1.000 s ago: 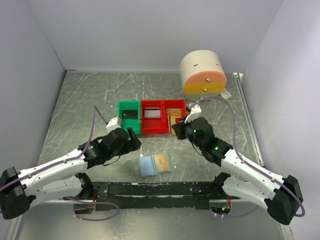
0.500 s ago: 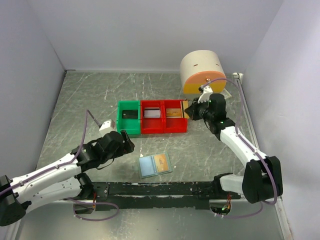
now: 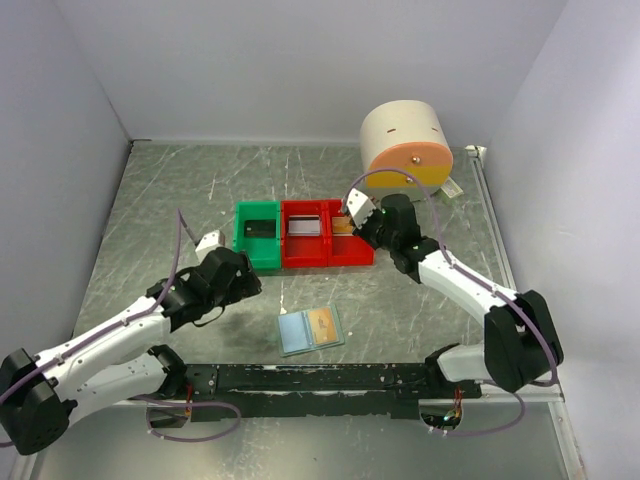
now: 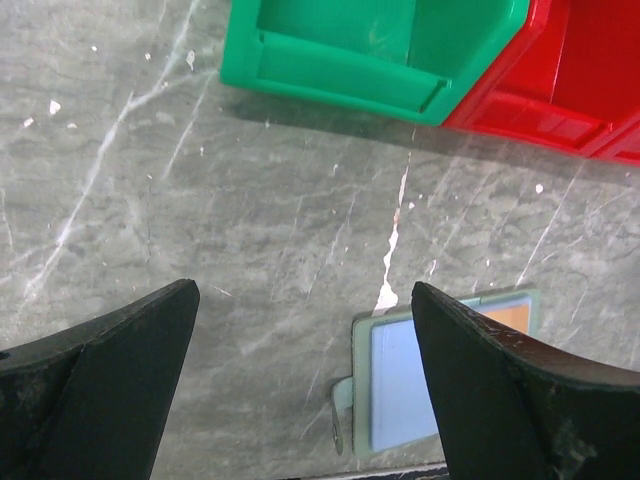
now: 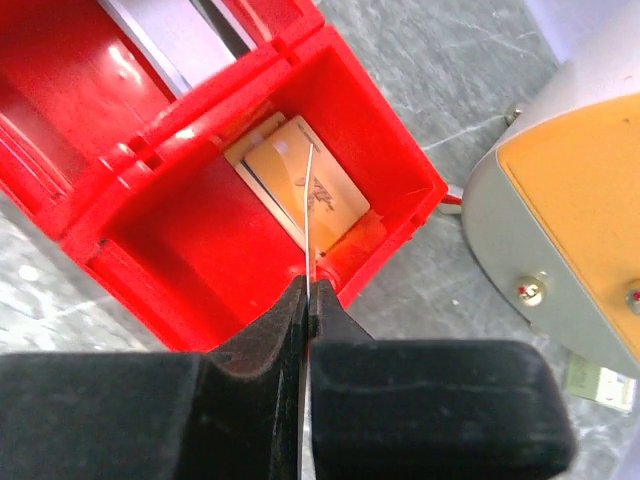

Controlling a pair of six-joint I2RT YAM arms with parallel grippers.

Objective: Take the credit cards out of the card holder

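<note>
**Right fingers pinch a card over the end bin; the holder lies flat up front**

The grey marbled table (image 3: 170,200) fills the floor between pale walls. At its far right stands a round beige drum (image 3: 400,130) with an orange face.

The left arm reaches in from the near left. The left gripper (image 4: 300,380) hangs with its fingers spread wide and nothing between them, over bare table just near of the green bin (image 3: 262,258) and to the left of the card holder.

The right arm bends in from the near right. The right gripper (image 5: 308,295) sits above the right side of the right-hand red bin (image 5: 190,240), its fingers pressed together on a thin card (image 5: 309,220) seen edge-on, which pokes out over that bin.

Three bins stand in a touching row at mid-table: green on the left, a middle red bin (image 3: 305,256), then the right-hand red one. A dark flat item (image 3: 260,228) lies in the green bin and a pale card (image 3: 303,226) in the middle one.

The card holder (image 3: 310,329) lies flat, slightly askew, near the front edge, well apart from the bins and from both grippers. An orange card (image 3: 321,322) shows in its right half.

A tan card (image 5: 325,190) lies flat on the floor of the right-hand red bin, in its far corner, under the pinched card.
</note>
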